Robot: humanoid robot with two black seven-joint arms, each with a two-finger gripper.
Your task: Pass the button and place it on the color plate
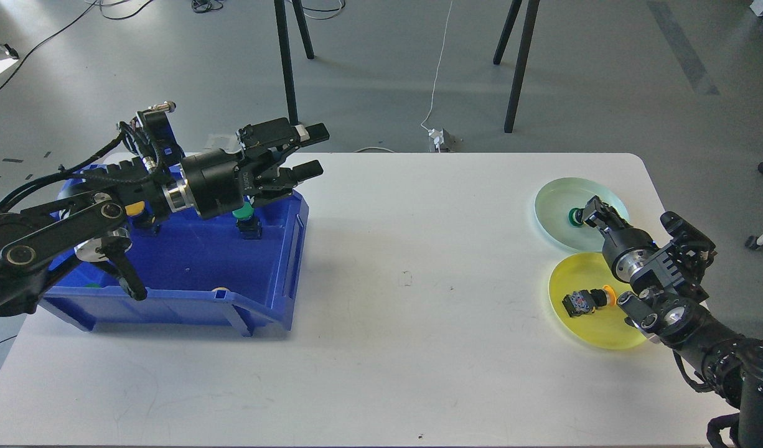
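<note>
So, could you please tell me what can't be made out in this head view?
- Right end effector: seen side-on over the green plate; whether it grips the green button is unclear.
- Blue bin: its left part is hidden by the left arm; only bits of buttons show.
- Button on the yellow plate: too small for detail.

A bin (282,261) sits under the left gripper (304,152); two plates (552,199) (565,274) lie beside the right gripper (590,211), each holding a button (573,216) (584,302).

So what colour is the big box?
Blue: the box shows best in the head view.
</note>
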